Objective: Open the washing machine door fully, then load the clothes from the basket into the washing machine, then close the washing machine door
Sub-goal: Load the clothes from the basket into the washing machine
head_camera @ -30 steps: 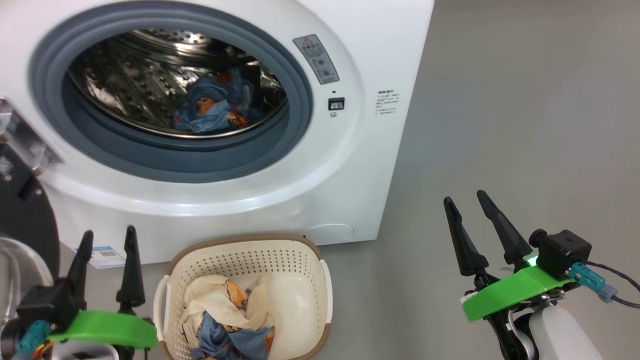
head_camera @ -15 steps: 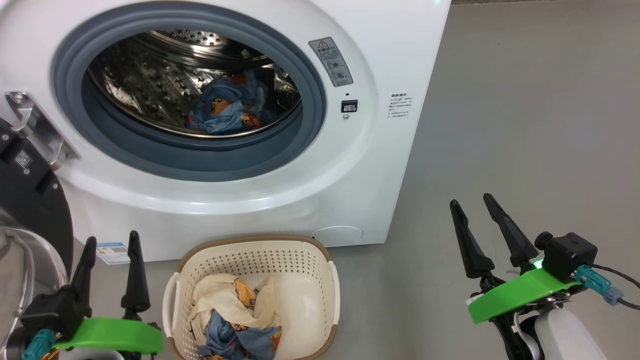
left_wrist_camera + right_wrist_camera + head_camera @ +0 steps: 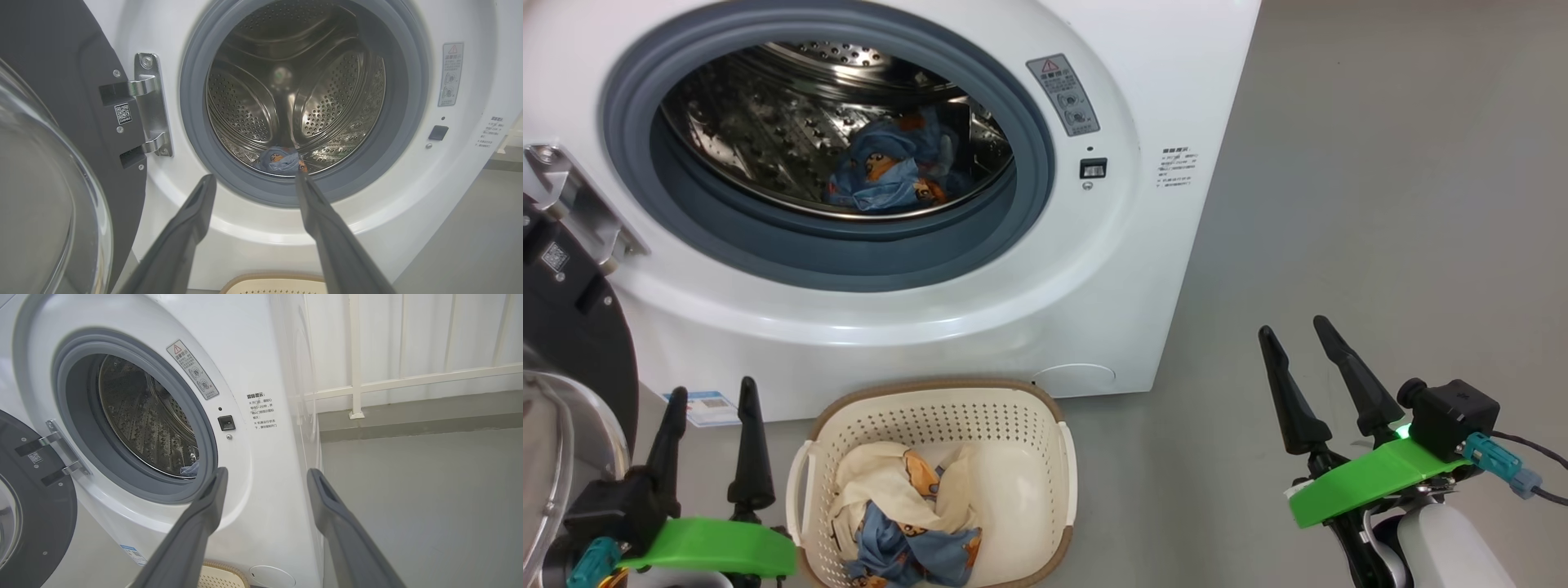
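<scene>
**Washing machine** (image 3: 1111, 269): a smooth, white, boxy casing on a matt grey floor (image 3: 1380, 204). The head view's upper edge cuts off its top.

**Washing machine door** (image 3: 572, 327): swung open to the machine's left on a bright metal hinge (image 3: 572, 204). It is a glossy black ring around a bulging clear glass porthole (image 3: 556, 474), and the frame edge cuts off both.

**Opening:** a grey-blue rubber gasket (image 3: 849, 261) rings a perforated steel drum (image 3: 760, 122). A crumpled blue garment (image 3: 882, 175) with orange patches lies at the drum's bottom.

**Basket** (image 3: 931, 416): cream perforated plastic, rounded-rectangular, with a brown woven rim. It sits on the floor just in front of the machine, its near edge out of frame.

**Clothes** (image 3: 907, 514): they lie bunched inside the basket towards its left, plain cream cloth over blue printed fabric. The folds hide most of the print.

**Left end effector** (image 3: 712, 387): long, dark, tapered fingers standing apart and empty, just beside the basket's left handle.

**Right end effector** (image 3: 1292, 325): fingers apart and empty over bare floor, well to the basket's right.

**Warning label** (image 3: 1066, 94): the text is too small to read.
</scene>
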